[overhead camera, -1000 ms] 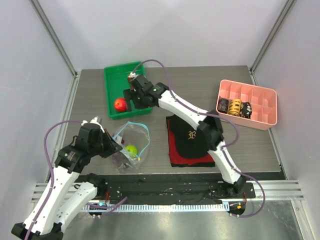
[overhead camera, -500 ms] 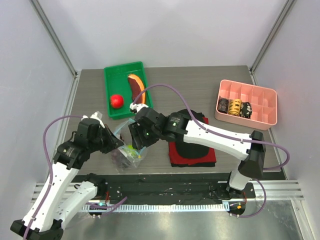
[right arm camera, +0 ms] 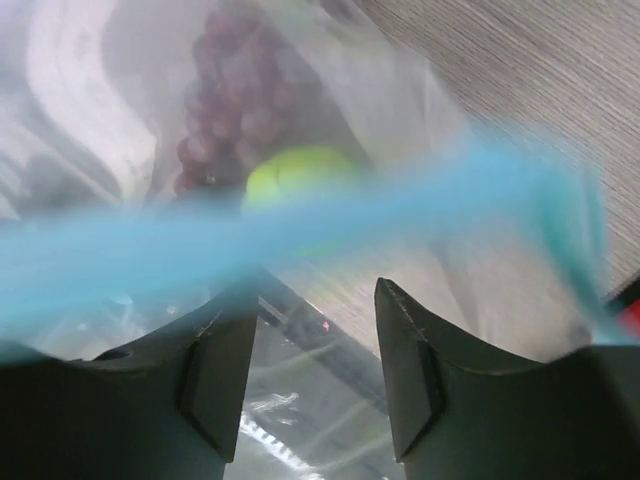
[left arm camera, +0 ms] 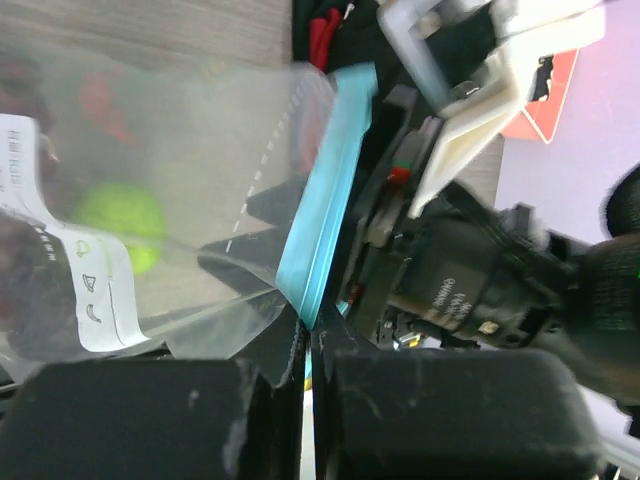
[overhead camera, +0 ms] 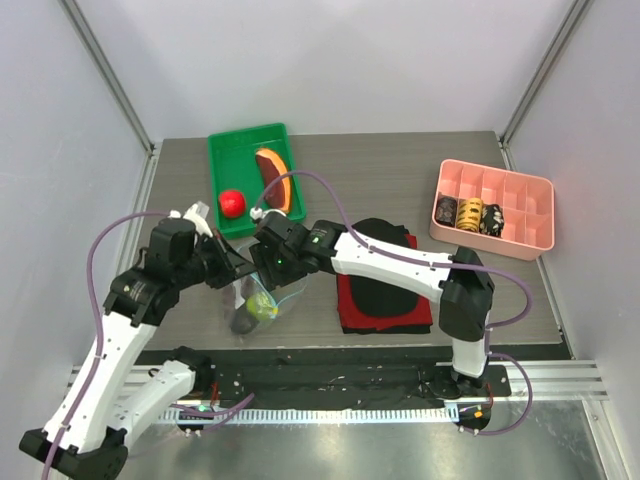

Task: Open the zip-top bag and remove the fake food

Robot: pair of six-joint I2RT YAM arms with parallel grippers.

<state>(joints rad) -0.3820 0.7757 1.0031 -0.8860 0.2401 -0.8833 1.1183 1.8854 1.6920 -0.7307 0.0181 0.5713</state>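
The left gripper (left arm camera: 308,350) was clamped on the light blue zip strip (left arm camera: 325,210) of the zip-top bag (overhead camera: 255,300), which sat near the table's (overhead camera: 380,170) front edge. The right gripper (right arm camera: 318,290) hung at the bag's mouth, its fingers apart, with the strip crossing in front of them as a blur. A dark purple grape bunch (right arm camera: 222,105) and a small green piece (right arm camera: 292,172) lay inside the bag. A red apple (overhead camera: 232,202) and a melon slice (overhead camera: 277,178) rested in the green tray (overhead camera: 222,160).
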